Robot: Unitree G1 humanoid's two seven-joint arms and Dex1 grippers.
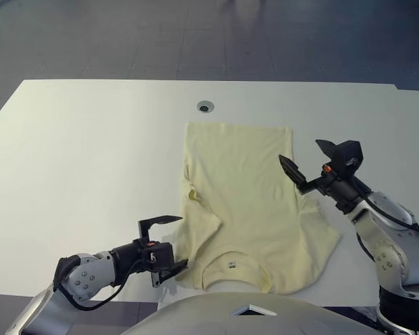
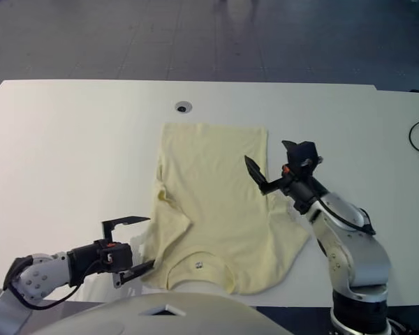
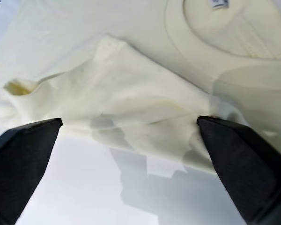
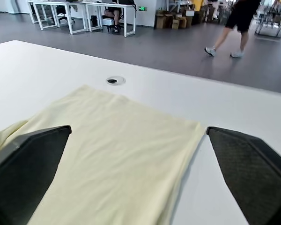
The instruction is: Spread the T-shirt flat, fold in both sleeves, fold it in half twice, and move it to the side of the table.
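Note:
A pale yellow T-shirt (image 1: 244, 188) lies on the white table (image 1: 84, 153), collar toward me and hem at the far side. Its left sleeve (image 1: 199, 209) is folded in over the body, somewhat rumpled. The right sleeve (image 1: 322, 237) lies spread outward. My left gripper (image 1: 184, 241) is open low at the shirt's near left edge, its fingers straddling the folded sleeve (image 3: 131, 98) and shoulder. My right gripper (image 1: 302, 155) hangs open above the shirt's right edge, holding nothing; from its wrist, the hem (image 4: 145, 110) is ahead.
A round cable hole (image 1: 205, 106) sits in the table just beyond the hem. A black cable loop (image 2: 417, 136) lies at the table's right edge. Bare tabletop stretches wide to the left of the shirt and narrower to its right.

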